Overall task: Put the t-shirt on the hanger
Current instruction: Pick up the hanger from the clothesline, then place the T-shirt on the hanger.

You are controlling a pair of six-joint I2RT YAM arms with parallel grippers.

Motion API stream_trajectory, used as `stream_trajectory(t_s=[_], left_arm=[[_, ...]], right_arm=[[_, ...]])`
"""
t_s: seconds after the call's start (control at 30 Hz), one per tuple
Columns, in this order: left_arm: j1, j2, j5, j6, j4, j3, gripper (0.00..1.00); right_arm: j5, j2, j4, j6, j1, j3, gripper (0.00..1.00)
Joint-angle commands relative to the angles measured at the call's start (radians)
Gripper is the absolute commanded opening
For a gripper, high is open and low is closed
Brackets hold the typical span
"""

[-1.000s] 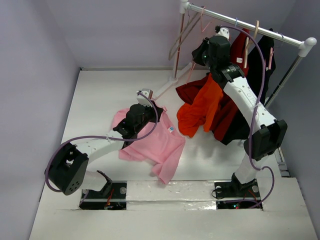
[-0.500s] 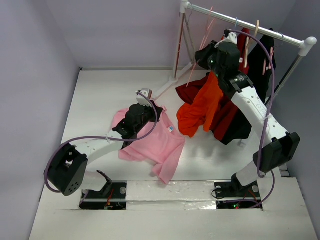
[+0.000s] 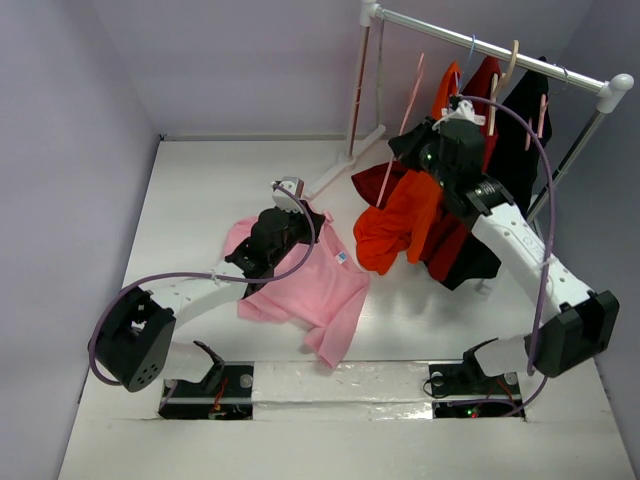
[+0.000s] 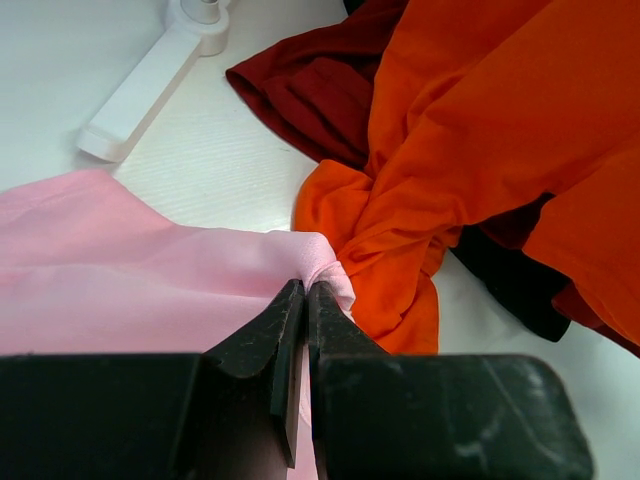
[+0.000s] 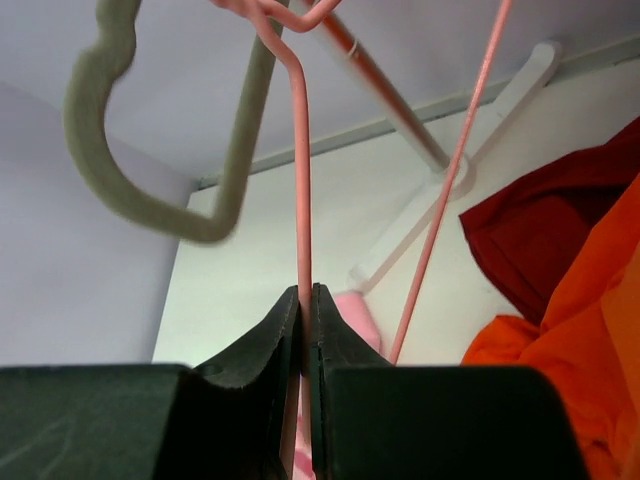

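Observation:
The light pink t-shirt (image 3: pixel 315 290) lies flat on the table in front of my left arm, its label patch (image 3: pixel 342 258) near the neck. My left gripper (image 3: pixel 292 200) is shut on a fold of the shirt's edge, seen up close in the left wrist view (image 4: pixel 306 284), with pink cloth (image 4: pixel 120 280) spread to the left. My right gripper (image 3: pixel 408 130) is up by the rack, shut on a thin bar of the pale pink hanger (image 3: pixel 410 95). In the right wrist view the jaws (image 5: pixel 306 292) pinch that bar and the hanger's (image 5: pixel 301 150) other side runs diagonally to the right.
A white clothes rack (image 3: pixel 480 45) stands at the back right with dark red and black garments on it. An orange shirt (image 3: pixel 400 220) and a dark red shirt (image 3: pixel 385 175) trail onto the table beside the t-shirt. A thicker grey-beige hanger (image 5: pixel 105 140) hangs close by. The rack foot (image 4: pixel 150 90) lies behind the shirt.
My right arm has drawn back from the rail, carrying the pink hanger with it. My left arm and the t-shirt have not moved.

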Motion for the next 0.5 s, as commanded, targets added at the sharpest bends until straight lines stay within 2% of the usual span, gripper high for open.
stream_trajectory(t_s=[0.0,0.23,0.47], left_arm=[[0.005,-0.032,-0.017,0.011,0.047,-0.009,0.0],[0.005,-0.03,-0.023,0.014,0.046,-0.006,0.0],[0.005,-0.006,-0.022,0.013,0.044,0.014,0.0]], right_arm=[[-0.025,-0.086,0.084,0.018,0.027,-0.062,0.0],[-0.062,-0.235,0.072,0.045,0.142,-0.289,0.0],[-0.227,-0.445,-0.009,0.073,0.231,-0.511,0.0]])
